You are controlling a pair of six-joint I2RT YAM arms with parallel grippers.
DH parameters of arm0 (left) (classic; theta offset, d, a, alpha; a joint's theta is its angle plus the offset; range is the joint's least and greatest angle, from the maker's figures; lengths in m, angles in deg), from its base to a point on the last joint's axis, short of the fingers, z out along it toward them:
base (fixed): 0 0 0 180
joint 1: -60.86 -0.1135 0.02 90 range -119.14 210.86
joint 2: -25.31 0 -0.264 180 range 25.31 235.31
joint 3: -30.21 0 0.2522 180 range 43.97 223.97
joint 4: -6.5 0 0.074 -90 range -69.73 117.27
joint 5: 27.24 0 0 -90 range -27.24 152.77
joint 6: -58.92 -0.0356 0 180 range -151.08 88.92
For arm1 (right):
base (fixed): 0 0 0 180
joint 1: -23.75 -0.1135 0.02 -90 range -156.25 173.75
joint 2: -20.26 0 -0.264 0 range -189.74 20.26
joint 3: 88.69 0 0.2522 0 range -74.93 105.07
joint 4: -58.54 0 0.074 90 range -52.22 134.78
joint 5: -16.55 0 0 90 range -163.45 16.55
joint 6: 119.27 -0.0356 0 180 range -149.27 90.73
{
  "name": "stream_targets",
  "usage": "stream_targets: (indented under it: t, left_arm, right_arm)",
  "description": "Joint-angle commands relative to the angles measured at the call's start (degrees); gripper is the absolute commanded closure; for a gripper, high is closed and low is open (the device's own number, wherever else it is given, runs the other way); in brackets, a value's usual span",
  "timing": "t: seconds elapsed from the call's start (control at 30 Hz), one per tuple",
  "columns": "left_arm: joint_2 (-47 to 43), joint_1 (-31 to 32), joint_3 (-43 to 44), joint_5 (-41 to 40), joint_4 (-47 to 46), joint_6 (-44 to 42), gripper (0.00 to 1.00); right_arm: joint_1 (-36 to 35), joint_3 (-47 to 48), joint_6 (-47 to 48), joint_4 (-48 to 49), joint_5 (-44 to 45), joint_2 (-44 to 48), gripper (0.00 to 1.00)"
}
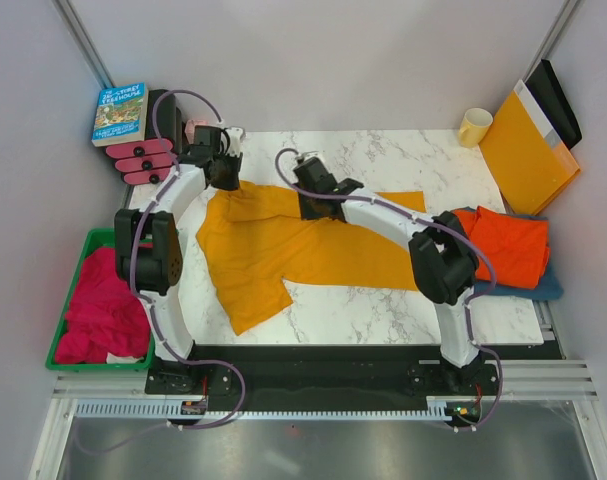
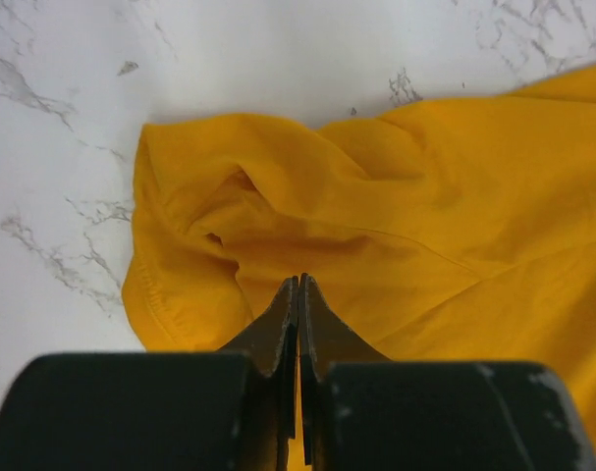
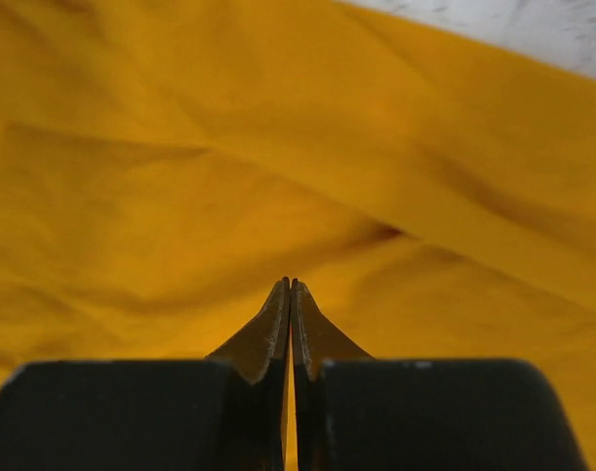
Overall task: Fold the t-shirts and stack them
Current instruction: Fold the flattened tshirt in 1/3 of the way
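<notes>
Left wrist view: left gripper [image 2: 298, 280] with jaws pressed together, tips in the air above the mustard-yellow t-shirt [image 2: 425, 196]; no cloth drawn up into the tips, so probably nothing nipped between.
Right wrist view: right gripper [image 3: 289, 283] also with jaws together, in the air above the same shirt; likely no cloth held here either, though hard to be sure.
Left arm pose: reached far forward, wrist bent down at the far left corner of the shirt, by a rumpled sleeve.
Right arm pose: stretched forward and leftward across the table, elbow raised, wrist over the far middle of the shirt.
Shirt in hand: spread out and wrinkled in the middle of the marble table [image 1: 383, 310]; no neat fold visible yet.
Done: orange-red t-shirt [image 1: 508, 245] folded and lying on the blue t-shirt [image 1: 543, 288] at the right edge.
Left to do: fold the yellow one, then put it on that pile.
Progress: about two thirds, as a judgement.
</notes>
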Motion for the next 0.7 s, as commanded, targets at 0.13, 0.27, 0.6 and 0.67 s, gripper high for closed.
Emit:
stream_targets:
  t: [0.13,0.27,0.6,0.67]
  left_arm:
    - [7.1,-0.1,4.5,0.4,-0.3,-2.6,0.98]
    - [9.3,-0.1,5.3,-0.4,-0.1,-2.9,0.98]
    - [13.5,-1.8,6.1,-1.6,0.7,-4.2,0.98]
    - [14.4,-1.9,6.7,-2.0,1.6,-5.4,0.98]
  right_arm:
    - [-10.2,8.1,-1.0,-1.1,3.4,-4.0,0.94]
    - [-12.7,14.7,-2.0,-2.5,3.2,-8.4,0.92]
    - [-13.7,29.8,-4.7,-4.9,0.2,-23.2,0.92]
    - [-13.7,31.5,-4.9,-4.9,1.1,-24.7,0.93]
